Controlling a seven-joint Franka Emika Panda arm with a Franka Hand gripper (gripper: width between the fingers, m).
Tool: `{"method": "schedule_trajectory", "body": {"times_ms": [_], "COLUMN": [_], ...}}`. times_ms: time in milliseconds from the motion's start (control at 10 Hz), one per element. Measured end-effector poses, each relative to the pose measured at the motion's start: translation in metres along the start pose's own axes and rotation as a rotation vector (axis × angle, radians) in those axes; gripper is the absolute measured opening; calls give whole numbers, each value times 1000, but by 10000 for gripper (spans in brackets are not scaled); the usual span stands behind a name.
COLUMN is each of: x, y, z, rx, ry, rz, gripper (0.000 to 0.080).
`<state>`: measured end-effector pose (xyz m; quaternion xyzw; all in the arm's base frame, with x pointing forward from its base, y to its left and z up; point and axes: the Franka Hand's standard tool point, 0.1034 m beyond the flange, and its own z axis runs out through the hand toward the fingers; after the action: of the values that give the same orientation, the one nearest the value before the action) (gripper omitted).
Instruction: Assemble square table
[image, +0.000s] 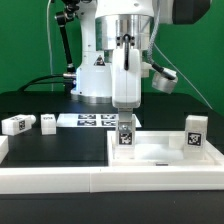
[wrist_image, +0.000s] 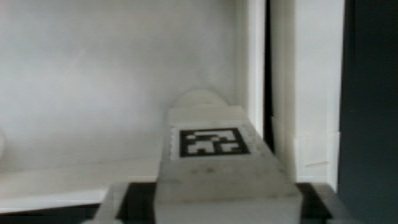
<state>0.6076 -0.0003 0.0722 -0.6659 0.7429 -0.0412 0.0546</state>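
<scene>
Four legs (image: 14, 124) (image: 47, 121) (image: 125, 137) (image: 194, 131), one slab (image: 160, 150).

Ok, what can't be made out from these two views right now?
1. Exterior view: whether the held leg touches the tabletop; white on white, too small.
2. Wrist view: the leg's far end and any hole beneath, hidden by the leg itself.
3. Wrist view: the tool fingers, mostly cut off by the picture edge.
4. Exterior view: tags on the two legs at the exterior view's left, too small to read.
</scene>
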Motion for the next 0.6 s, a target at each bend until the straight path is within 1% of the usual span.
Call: {"method": "schedule_trajectory", "body": {"times_ms": [200,300,400,500,600], "x": [0,0,0,-1,-1], "y": [0,0,0,0,-1], "z": [0,0,0,0,0], "rx": [2,1,1,0,0], "ry": [0,0,0,1,0], "rz": [5,-58,-115,-211,-379], "gripper": [292,453,453,576,634]}}
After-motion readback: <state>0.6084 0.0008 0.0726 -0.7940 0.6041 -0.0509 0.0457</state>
